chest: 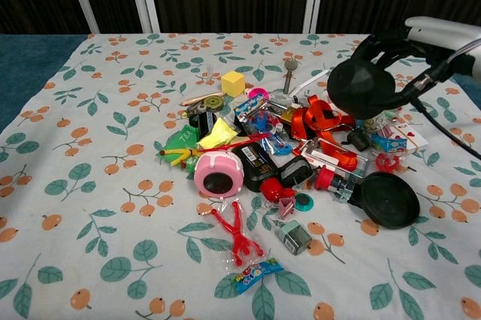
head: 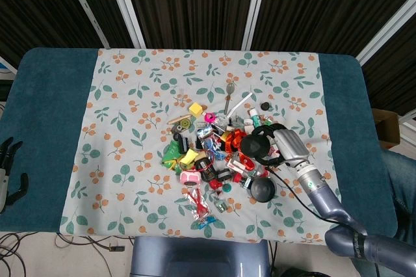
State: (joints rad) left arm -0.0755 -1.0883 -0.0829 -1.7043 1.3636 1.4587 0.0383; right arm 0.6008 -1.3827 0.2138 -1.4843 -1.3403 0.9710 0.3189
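Head view: mounted high, aimed steeply down, far enough to take in the whole table (head: 39, 95) and the dark slatted wall behind. Chest view: set low and close, facing forward across the patterned cloth (chest: 98, 185). Shared by both: the pile of small toys (head: 218, 150) mid-cloth.

Right hand (chest: 406, 46) w/ small black pan above pile (chest: 263, 155), mid-cloth (chest: 90, 207).

The green packet (chest: 179, 140) seems to read "TEA"; nothing else in the pile is legible.
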